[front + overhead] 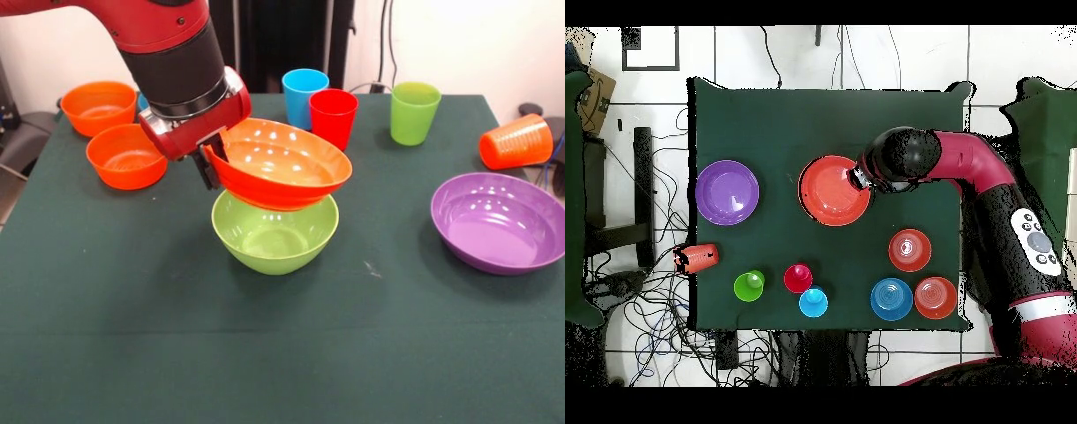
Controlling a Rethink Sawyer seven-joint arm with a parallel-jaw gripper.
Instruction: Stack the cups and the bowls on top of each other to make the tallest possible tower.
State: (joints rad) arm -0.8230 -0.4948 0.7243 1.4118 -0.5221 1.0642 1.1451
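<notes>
Front view is showing a dark green cloth covering the worktop [106,291], with a pale wall and dark cables behind it. The gripper [210,165] is clamping the rim of the orange-red bowl [281,163], which is tilting, its open side facing up and toward the camera, just above the lime green bowl [274,231] sitting upright near the middle. Two small orange bowls [126,155] are sitting at the far left, and the purple bowl [500,221] at the right. Three cups are standing upright: blue [304,92], red [333,117], green [414,111]. The orange cup [516,141] is lying on its side, mouth pointing right.

Overhead view is showing tiled floor and tangled cables around the worktop. The orange-red bowl [834,190] is covering the green one. A small blue bowl [891,298] is sitting beside the two orange ones, making six bowls and four cups.
</notes>
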